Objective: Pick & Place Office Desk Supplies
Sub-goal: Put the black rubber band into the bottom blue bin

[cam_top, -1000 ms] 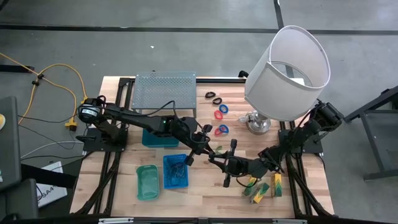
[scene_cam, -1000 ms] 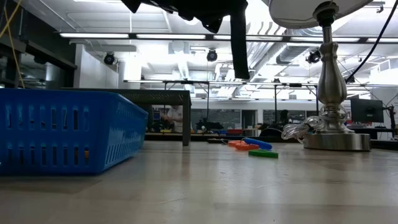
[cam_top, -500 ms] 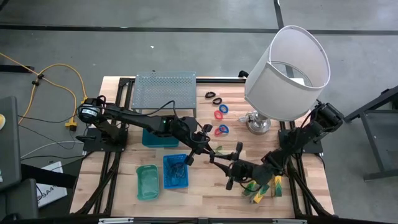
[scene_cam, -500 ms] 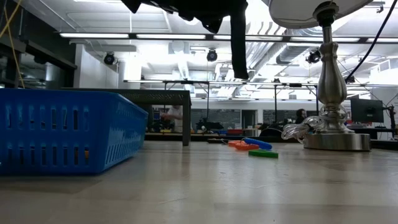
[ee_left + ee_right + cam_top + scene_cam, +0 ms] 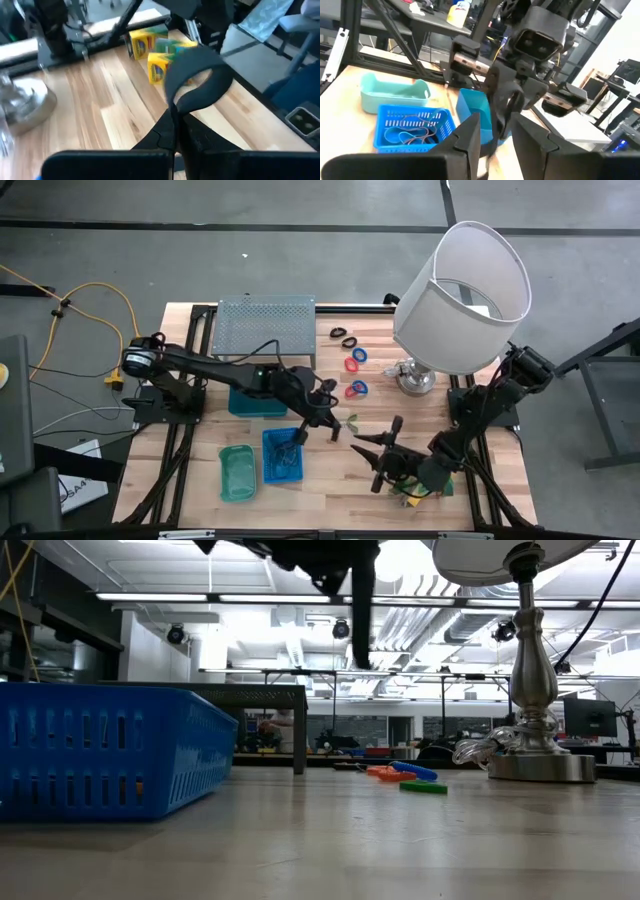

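A wooden desk (image 5: 300, 510) seen from above, with two dark robot arms meeting near its middle. The left gripper (image 5: 172, 112) hovers just beside a blue mesh tray (image 5: 283, 455), its jaws pinched shut on a black band (image 5: 197, 82), a thin loop that looks light, soft and floppy; pinching one side of the loop seems the surest hold. The right gripper (image 5: 378, 455) hovers near the front edge, jaws parted and empty, close to yellow-green packets (image 5: 150, 50). Red and blue rings (image 5: 356, 360) lie farther back, beside a lamp (image 5: 460, 295).
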Robot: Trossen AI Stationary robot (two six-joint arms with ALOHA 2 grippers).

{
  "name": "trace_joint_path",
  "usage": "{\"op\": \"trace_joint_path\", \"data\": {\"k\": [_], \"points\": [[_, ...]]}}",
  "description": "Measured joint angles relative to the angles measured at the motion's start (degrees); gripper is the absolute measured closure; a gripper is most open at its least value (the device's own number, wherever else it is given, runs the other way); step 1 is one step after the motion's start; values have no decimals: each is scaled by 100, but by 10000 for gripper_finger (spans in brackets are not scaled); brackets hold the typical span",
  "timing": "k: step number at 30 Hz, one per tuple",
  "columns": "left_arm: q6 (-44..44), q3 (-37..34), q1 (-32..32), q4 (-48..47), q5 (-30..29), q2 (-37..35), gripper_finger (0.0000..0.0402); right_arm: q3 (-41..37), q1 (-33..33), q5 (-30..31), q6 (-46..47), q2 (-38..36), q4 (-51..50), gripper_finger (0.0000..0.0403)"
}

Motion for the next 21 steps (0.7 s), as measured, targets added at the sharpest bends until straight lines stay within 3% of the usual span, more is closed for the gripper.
{"op": "trace_joint_path", "data": {"k": [7,11,19,21], "points": [[-553,0,-262,-1533,-563,-663,400,0,-2,2,289,0,-394,305],[-1030,0,-531,-2162,-587,-1043,400,0,-19,3,303,0,-493,305],[-1526,-52,-1156,-2521,-619,-1112,399,0,-63,-6,336,0,-582,306],[-1694,-183,-1266,-2396,-909,-994,399,0,-71,-7,417,0,-590,306]]}}
